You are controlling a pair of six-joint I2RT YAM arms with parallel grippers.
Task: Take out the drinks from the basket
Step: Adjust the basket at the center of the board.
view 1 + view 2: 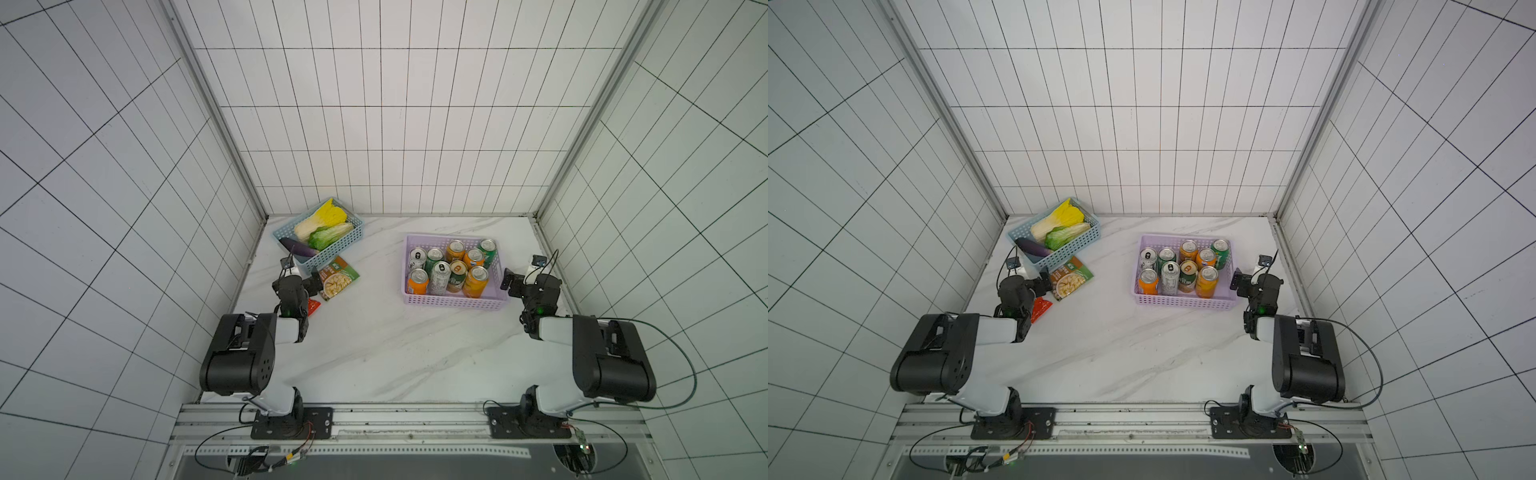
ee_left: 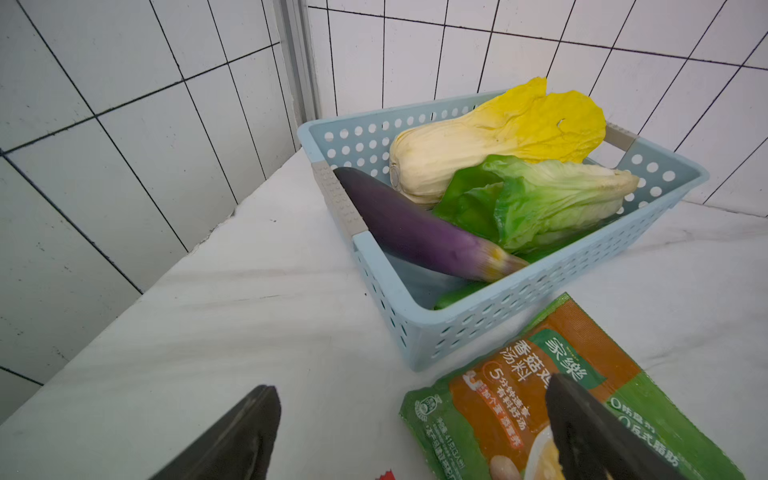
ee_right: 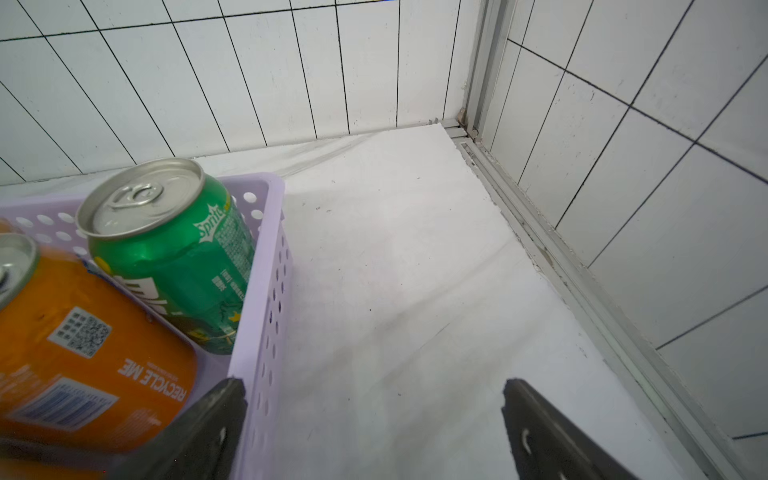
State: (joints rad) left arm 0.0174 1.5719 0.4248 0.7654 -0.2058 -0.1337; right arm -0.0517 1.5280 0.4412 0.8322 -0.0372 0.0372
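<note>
1. Two grippers nearest, both empty: left gripper spread wide by the left edge of the bench, one finger above the green packet, one red packet half hidden under its arm.
2. Right gripper spread wide too, gripping nothing, just beside the right wall of the basket. Seen from the wrist: one finger over that wall, its mate over bare bench. Contact impossible to tell.
3. Zero drinks out: none on the bench outside the basket, none in either gripper. Judged as the very start, with all nine left to lift.
4. Basket toward the bench's right edge, in its far half.
5. Near row of four: orange can, silver-white can, green-and-gold can, orange can.
6. Far row of five: silver-white can, green can, orange can, orange can, green can in the basket's far right corner.
7. Totals: four orange, two silver-white, two green, one green-and-gold. Nine, all tops up.
8. Farthest, at the bench's far left corner: one blue basket with one eggplant, one yellow cabbage and one lettuce. No part of the job.
</note>
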